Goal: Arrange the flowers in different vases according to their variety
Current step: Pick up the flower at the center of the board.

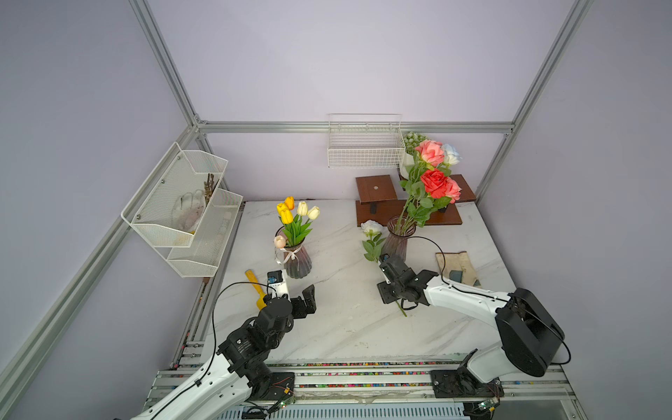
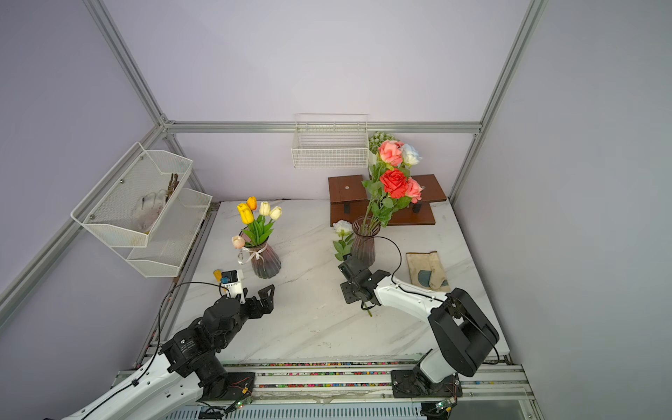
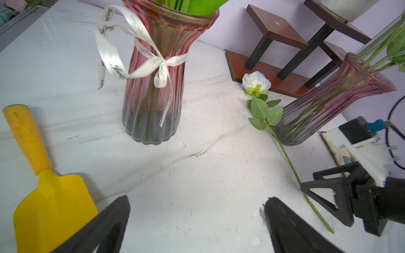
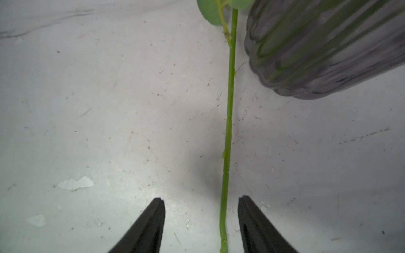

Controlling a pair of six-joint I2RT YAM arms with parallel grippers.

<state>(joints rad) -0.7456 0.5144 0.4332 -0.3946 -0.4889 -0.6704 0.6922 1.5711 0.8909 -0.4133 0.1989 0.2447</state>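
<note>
Right gripper was down at the marble table, jaws released and standing apart with the stem of the white rose running between them. The right wrist view showed a gap on each side of the stem, so nothing was clamped. White rose lay flat on the table, bloom toward the back wall, leaves just beside the foot of the slim vase, cut end sticking out past the gripper toward the front edge. Slim vase stood upright right of center and held the roses: two pink, one red, one white, leaning toward the wooden stand behind. Ribbon vase stood upright left of center, well apart from the slim one. It held the tulips, yellow, orange and two cream, plus a pale pink tulip drooping over its rim on the left. Left gripper hung well above the table in front of the ribbon vase, jaws spread wide, holding nothing, bare marble between the fingers. Yellow trowel lay on the table just beside the left gripper, on its outer side. Potted plant sat on the stand behind the roses. Beige mitt lay on the table right of the slim vase. Wire basket hung on the back wall, mesh shelf on the left wall.
</note>
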